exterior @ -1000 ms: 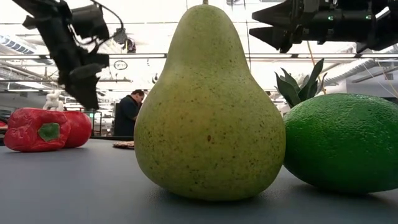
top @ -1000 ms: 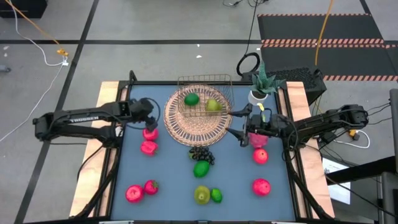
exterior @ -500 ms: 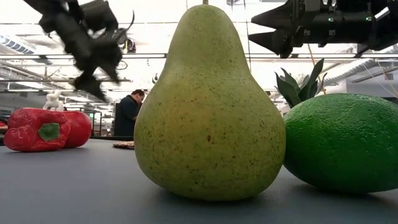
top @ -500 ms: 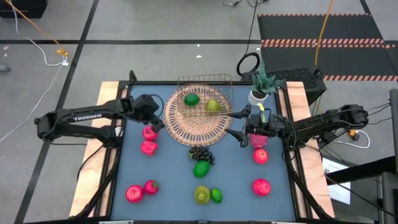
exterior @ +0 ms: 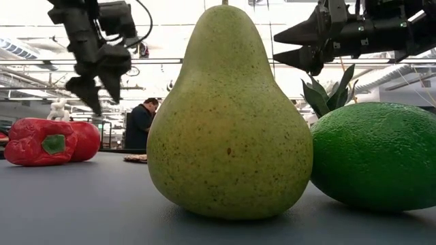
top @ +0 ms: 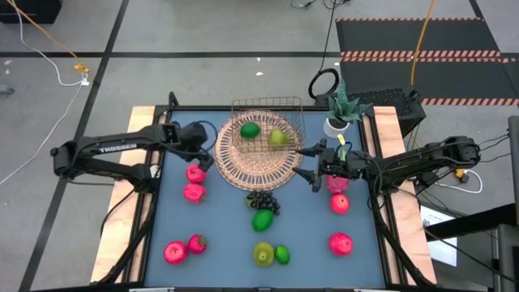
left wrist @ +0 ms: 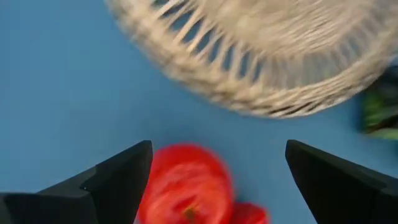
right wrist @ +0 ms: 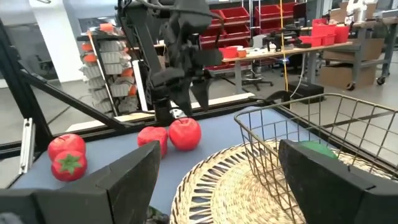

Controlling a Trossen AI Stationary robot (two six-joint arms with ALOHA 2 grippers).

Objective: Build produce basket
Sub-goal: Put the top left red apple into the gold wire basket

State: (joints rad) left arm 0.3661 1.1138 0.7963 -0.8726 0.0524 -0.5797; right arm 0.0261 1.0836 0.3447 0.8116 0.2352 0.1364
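The left gripper [top: 204, 159] hangs with its jaws spread and empty just above a red apple [top: 195, 173], which lies beside the left rim of the wicker basket [top: 243, 169]; the left wrist view looks down between the two dark fingers [left wrist: 118, 177] onto that apple [left wrist: 186, 186], so the arm seems lined up to drop and close on it as the next fruit for the load. The right gripper [top: 311, 165] is also spread wide and holds nothing, hovering level at the basket's right rim, probably waiting there. Inside the basket sit a green lime [top: 250, 129] and a yellow-green pear [top: 278, 137], so the job looks barely begun. The rest of the produce is spread on the blue table [top: 219, 235]: a second red fruit [top: 193, 192] near the first, a dark grape bunch [top: 262, 200], a green fruit [top: 263, 220], a pear [top: 263, 254] touching a lime [top: 282, 255], and more red ones toward the corners. White lettering along the left arm [top: 113, 148] reads TROSSEN.
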